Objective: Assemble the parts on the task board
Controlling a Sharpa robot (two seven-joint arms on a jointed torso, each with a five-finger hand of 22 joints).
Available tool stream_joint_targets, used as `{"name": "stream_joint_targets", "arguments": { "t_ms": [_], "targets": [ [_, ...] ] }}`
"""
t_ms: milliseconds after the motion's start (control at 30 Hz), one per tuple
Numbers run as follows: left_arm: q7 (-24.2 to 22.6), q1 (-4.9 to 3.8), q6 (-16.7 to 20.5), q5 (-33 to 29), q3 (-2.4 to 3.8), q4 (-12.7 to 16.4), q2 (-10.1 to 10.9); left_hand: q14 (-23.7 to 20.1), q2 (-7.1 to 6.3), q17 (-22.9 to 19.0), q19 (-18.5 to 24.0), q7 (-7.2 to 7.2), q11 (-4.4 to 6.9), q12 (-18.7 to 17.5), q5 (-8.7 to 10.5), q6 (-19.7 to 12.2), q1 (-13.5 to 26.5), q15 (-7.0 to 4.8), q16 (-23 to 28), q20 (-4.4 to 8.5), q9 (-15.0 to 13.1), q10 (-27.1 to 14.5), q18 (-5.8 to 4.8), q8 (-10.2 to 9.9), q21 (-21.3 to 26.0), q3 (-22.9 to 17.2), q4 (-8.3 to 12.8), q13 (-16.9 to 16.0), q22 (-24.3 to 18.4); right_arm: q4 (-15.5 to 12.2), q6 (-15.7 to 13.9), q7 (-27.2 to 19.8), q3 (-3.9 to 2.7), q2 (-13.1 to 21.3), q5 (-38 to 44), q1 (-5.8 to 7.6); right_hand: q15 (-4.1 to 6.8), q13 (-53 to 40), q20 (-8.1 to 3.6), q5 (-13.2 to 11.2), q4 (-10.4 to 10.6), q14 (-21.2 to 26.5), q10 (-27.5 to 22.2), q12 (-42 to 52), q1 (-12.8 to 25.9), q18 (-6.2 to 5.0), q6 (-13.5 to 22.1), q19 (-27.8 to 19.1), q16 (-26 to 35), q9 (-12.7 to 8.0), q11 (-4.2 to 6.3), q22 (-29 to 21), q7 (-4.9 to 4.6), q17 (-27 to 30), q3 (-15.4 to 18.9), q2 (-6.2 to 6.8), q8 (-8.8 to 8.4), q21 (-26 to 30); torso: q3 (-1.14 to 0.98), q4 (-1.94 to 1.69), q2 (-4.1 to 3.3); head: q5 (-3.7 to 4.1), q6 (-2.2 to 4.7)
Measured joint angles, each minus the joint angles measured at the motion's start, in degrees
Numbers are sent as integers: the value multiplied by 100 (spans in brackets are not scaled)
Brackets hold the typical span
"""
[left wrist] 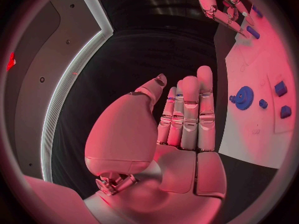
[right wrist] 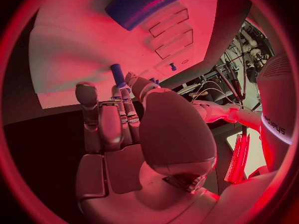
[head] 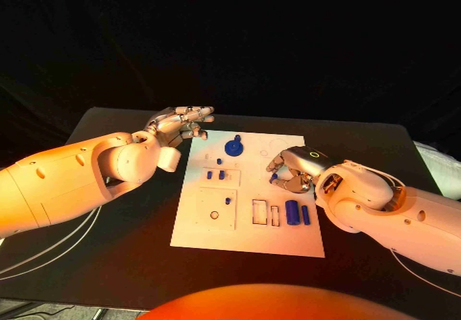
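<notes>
The white task board [head: 248, 230] lies mid-bench, blue parts on it. The right robot hand [head: 293, 171] reaches for a small blue peg [right wrist: 117, 74] over the board's right side. The left robot hand [head: 178, 122] hovers off its far left corner, fingers straight, holding nothing.

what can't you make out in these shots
- Head view: the right hand covers part of the board, hiding anything under it.
- Right wrist view: a blue peg stands by the fingertips; whether they touch it is unclear.
- Left wrist view: the board's small holes are too small to read.
</notes>
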State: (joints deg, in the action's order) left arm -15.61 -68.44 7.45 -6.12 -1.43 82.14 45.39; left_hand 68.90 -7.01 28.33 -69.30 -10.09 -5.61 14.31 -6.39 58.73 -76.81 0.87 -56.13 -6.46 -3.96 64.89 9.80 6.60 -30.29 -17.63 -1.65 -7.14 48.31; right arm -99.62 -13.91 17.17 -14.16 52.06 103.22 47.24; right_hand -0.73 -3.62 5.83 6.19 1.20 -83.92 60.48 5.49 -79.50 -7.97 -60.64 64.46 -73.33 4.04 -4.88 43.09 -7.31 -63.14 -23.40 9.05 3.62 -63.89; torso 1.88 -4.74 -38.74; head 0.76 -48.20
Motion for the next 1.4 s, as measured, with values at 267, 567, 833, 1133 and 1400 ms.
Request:
{"name": "stream_joint_targets", "arguments": {
  "t_ms": [267,567,833,1133,1400],
  "targets": [
    [6,3,-15,1,-4,-8,-3,0,0,0,0,0,0,0,0,0,0,0,0,0,0,0,0,0,0,0,0,0,0,49,104,25,0,-21,29,1,4,0,-19,-21,41,-4,133,61,-29,-1,-128,63,-35,17,18,58,26,-71,-41,-29,34,-43,-3,4,-2,20,-12],
    [18,5,-32,2,-6,-11,-6,0,0,-10,0,19,0,33,0,-19,0,0,0,0,0,0,0,0,0,33,0,1,-9,81,179,28,0,-49,44,1,43,2,-28,-57,92,-1,384,127,-81,0,-335,136,-136,45,31,169,27,-179,-177,-81,78,-108,-3,1,-3,30,-26],
    [29,6,-42,3,-7,-12,-6,0,0,-9,0,19,0,33,0,-19,0,0,0,0,0,1,0,0,0,33,0,2,-9,145,190,31,-8,-98,66,9,86,8,-69,-302,44,0,675,201,-151,-1,-570,256,-219,72,65,354,16,-303,-399,-228,146,-243,-2,-2,-3,40,-40],
    [39,7,-53,3,-7,-14,-6,0,0,-9,0,19,0,33,0,-19,0,0,0,0,-1,1,0,0,0,32,1,1,-9,178,79,30,1,-134,86,2,147,-19,-89,-346,-33,-20,770,245,-226,0,-628,318,-290,105,-29,513,13,-389,-507,-302,161,-341,0,-1,2,54,-59],
    [47,8,-61,3,-7,-17,-7,0,2,-14,0,19,0,33,0,-19,-2,0,0,0,-1,1,0,0,0,47,-14,-3,-11,-51,-156,13,-19,-9,-65,68,167,-25,-90,-364,-74,0,795,259,-227,0,-666,360,-316,106,-55,550,12,-413,-548,-302,160,-381,-1,7,4,64,-38]
  ]
}}
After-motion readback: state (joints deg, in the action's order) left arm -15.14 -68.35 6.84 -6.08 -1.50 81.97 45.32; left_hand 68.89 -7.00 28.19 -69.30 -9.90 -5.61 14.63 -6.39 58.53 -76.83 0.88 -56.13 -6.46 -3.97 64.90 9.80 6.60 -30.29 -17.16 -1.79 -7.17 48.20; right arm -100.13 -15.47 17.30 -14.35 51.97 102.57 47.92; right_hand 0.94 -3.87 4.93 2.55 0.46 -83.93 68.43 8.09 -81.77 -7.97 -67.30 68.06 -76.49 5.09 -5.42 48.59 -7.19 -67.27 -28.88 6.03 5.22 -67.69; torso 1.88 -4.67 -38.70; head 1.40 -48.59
